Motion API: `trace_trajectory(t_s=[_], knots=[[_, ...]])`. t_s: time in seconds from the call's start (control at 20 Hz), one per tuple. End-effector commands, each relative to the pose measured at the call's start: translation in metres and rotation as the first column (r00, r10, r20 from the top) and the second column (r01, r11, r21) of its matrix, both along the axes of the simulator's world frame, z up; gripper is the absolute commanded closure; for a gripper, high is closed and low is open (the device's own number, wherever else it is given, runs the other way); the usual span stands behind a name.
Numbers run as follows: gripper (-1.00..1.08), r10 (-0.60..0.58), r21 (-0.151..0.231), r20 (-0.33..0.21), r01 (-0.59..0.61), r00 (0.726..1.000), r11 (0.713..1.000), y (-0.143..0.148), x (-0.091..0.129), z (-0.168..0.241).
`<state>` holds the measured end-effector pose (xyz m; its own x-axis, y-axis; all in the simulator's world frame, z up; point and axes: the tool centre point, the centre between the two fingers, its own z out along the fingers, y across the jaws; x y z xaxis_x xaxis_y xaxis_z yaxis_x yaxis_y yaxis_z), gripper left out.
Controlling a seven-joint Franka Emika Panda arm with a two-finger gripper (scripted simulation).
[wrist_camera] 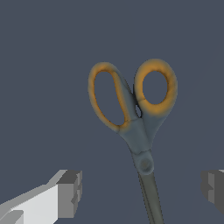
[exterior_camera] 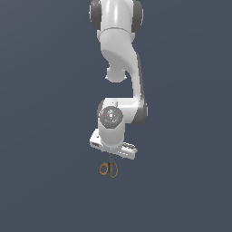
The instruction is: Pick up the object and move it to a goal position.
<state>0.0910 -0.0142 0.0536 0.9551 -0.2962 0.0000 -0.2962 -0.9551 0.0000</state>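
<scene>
Scissors point(exterior_camera: 109, 168) are seen in the exterior view just beneath the gripper point(exterior_camera: 110, 155), handles outward. In the wrist view, fingers point(wrist_camera: 70, 194) are spread wide either side of the blades, nothing grasped, lined up for closing.

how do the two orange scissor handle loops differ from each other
In the wrist view, one handle loop is a long, narrow oval set at a slant; the other handle loop is shorter, rounder and wider. The long loop's orange rim looks thinner, the round loop's thicker. Both are orange and join the same grey-blue shank.
</scene>
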Motion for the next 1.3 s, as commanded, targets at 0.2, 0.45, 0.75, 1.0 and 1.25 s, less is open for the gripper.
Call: trace_trajectory(t_s=[0.2,0.45,0.75,1.0,1.25], knots=[[-0.92,-0.002,0.0,-0.001,0.002,1.0,1.0,0.0,-0.001,-0.031],[-0.92,-0.002,0.0,0.0,0.002,1.0,1.0,0.0,0.0,-0.046],[1.08,-0.002,0.0,0.0,0.002,1.0,1.0,0.0,0.001,-0.046],[1.08,-0.002,0.0,0.0,0.002,1.0,1.0,0.0,0.001,-0.046],[1.08,-0.003,0.0,0.001,0.003,1.0,1.0,0.0,0.001,-0.043]])
